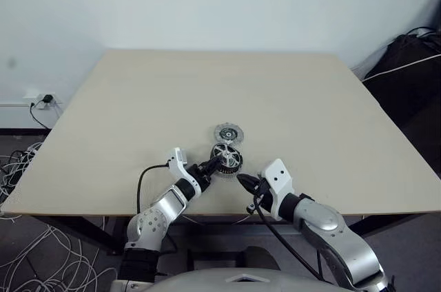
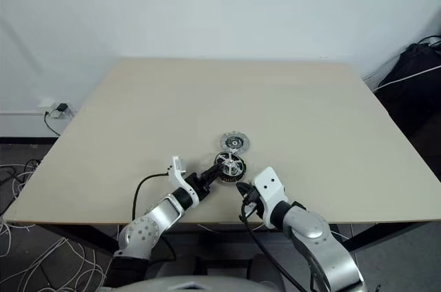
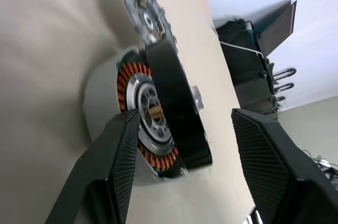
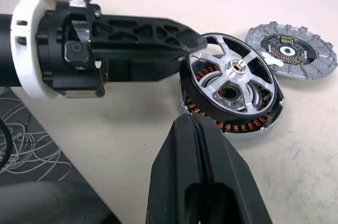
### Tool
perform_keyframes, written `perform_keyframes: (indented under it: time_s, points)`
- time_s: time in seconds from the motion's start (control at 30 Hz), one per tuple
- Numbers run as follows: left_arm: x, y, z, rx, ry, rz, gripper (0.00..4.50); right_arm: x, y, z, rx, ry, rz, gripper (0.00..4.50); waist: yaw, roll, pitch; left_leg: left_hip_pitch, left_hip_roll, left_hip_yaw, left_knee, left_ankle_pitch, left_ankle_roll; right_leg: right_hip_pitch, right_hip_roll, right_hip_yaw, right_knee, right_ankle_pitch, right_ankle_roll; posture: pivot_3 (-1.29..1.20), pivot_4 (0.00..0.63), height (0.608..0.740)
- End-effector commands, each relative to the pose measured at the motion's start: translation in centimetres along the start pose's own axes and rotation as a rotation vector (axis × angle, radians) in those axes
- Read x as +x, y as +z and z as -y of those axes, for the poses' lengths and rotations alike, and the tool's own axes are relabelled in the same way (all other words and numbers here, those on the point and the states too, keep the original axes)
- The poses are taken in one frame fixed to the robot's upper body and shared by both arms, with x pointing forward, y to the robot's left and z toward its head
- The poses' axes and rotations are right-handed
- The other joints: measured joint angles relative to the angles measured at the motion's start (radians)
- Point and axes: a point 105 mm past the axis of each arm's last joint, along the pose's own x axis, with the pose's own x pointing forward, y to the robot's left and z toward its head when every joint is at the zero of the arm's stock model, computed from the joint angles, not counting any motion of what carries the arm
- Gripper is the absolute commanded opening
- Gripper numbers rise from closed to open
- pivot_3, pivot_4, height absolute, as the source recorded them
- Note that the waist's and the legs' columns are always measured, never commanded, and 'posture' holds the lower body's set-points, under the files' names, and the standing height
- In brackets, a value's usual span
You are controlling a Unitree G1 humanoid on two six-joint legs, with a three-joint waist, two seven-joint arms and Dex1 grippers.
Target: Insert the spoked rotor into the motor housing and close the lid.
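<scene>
Spoked rotor point(image 4: 236, 78) tilted on motor housing point(image 4: 248, 121), left gripper point(image 1: 218, 162) jaws parted around it (contact unclear), right gripper point(image 1: 242, 181) jaws closed, empty.

Bright, even indoor light falls on the pale beige rectangular table point(image 1: 138, 99). Only soft, short shadows lie around the shiny silver spoked rotor point(image 4: 235, 84), which shows glints; nearby close-up black fingers point(image 3: 119, 166) look blurred.
</scene>
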Motion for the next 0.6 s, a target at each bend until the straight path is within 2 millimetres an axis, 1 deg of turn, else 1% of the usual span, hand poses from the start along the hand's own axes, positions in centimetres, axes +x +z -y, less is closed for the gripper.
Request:
perform_keyframes:
  time_s: [0.03, 0.17, 0.3, 0.4, 0.5, 0.6]
  points:
    - [-0.3, 1.8, 2.1, 0.028, -0.084, 0.112, 2.92, 0.0, 1.1, 0.1, -0.023, 0.0, 0.043, 0.0, 0.0, 0.0, 0.0, 0.0, 0.0, 0.0, 0.0, 0.0, 0.0, 0.0, 0.0, 0.0, 0.0, 0.0, 0.0, 0.0, 0.0, 0.74]
    - [-1.2, 2.7, 1.6, 0.136, -0.049, 0.188, 2.92, 0.0, 1.1, 0.2, -0.019, -0.003, 0.045, 0.0, 0.0, 0.0, 0.0, 0.0, 0.0, 0.0, -0.001, 0.0, 0.0, 0.0, 0.0, 0.0, -0.001, 0.0, 0.0, 0.0, 0.0, 0.74]
    - [-2.3, 3.1, 0.9, 0.24, -0.002, 0.23, 2.92, 0.2, 1.3, 0.4, -0.002, -0.022, 0.055, 0.0, 0.0, 0.001, 0.0, 0.0, 0.0, 0.0, -0.002, 0.0, 0.0, 0.0, 0.0, 0.0, -0.002, 0.0, 0.0, 0.0, 0.0, 0.74]
    - [-3.3, 3.2, 0.3, 0.291, 0.02, 0.236, 2.3, 0.5, 1.5, 0.6, 0.001, -0.036, 0.057, 0.0, 0.0, 0.001, 0.001, 0.0, 0.0, 0.0, -0.002, 0.0, 0.0, 0.0, 0.0, 0.0, -0.002, 0.0, 0.0, 0.0, 0.0, 0.74]
    - [-4.1, 3.0, -0.1, 0.328, 0.033, 0.22, 1.29, 0.7, 1.5, 0.9, -0.002, -0.051, 0.05, 0.0, -0.001, 0.002, 0.001, 0.0, 0.0, 0.0, -0.003, 0.0, 0.0, 0.0, 0.0, 0.0, -0.003, 0.0, 0.0, 0.0, 0.0, 0.74]
    - [-5.1, 2.8, -1.1, 0.396, 0.081, 0.211, 0.31, 1.1, 1.8, 1.1, 0.007, -0.06, 0.05, 0.0, -0.001, 0.003, 0.001, 0.0, 0.0, 0.001, -0.003, 0.0, 0.0, -0.001, 0.0, 0.0, -0.003, 0.0, 0.0, 0.0, 0.0, 0.74]
